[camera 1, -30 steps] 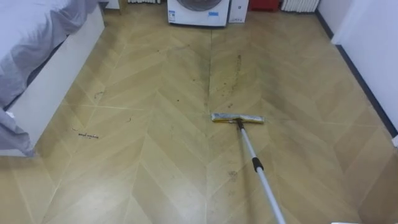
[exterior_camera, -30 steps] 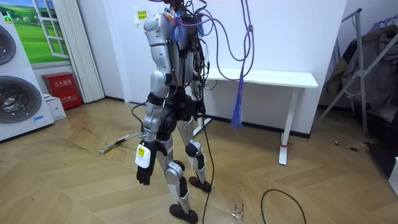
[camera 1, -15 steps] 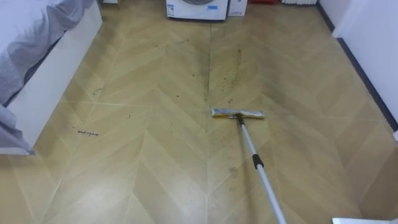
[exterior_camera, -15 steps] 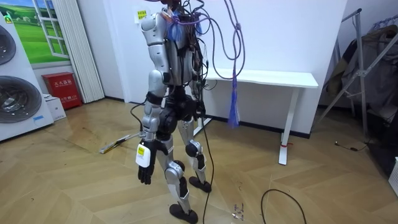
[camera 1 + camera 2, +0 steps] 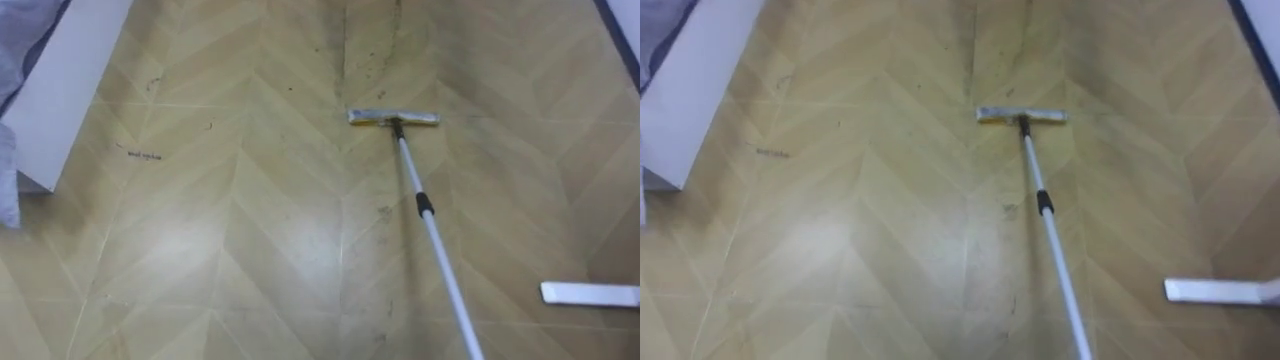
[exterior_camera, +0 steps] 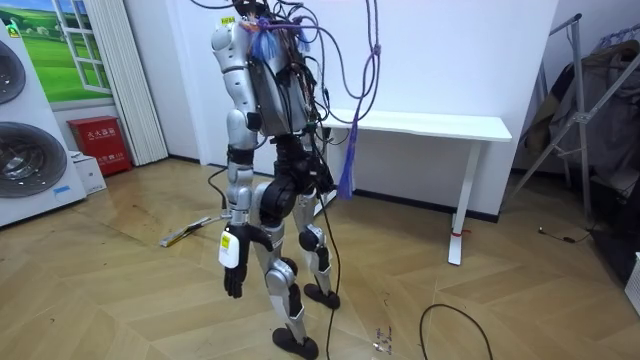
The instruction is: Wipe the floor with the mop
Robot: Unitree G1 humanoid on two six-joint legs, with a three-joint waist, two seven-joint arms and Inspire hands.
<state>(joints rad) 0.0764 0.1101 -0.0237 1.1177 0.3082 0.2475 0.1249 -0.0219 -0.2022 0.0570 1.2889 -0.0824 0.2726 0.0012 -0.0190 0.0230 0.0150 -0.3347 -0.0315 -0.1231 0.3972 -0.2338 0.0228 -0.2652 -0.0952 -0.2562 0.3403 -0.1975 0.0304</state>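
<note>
One yellow flat-headed, white-poled mop [image 5: 425, 205] rests upper centre on herringbone wood floor [image 5: 250, 220]; left hand [image 6: 232, 275] hangs, fingers slack.

place: home-like room, bedroom and laundry corner together
floor: pale herringbone wooden floor [image 5: 200, 250]
bed: white bed frame [image 5: 70, 85], grey bedding [image 5: 20, 30]
laundry: stacked white washing machines [image 6: 25, 150], metal drying rack [image 6: 577, 100]
desk: white table [image 6: 430, 124]

The eye views show one mop [image 5: 424, 205] and one white-framed bed [image 5: 75, 80]. The room view shows two washing machines [image 6: 30, 165], stacked one above the other, one red box [image 6: 100, 143] and one white table [image 6: 420, 125].
</note>
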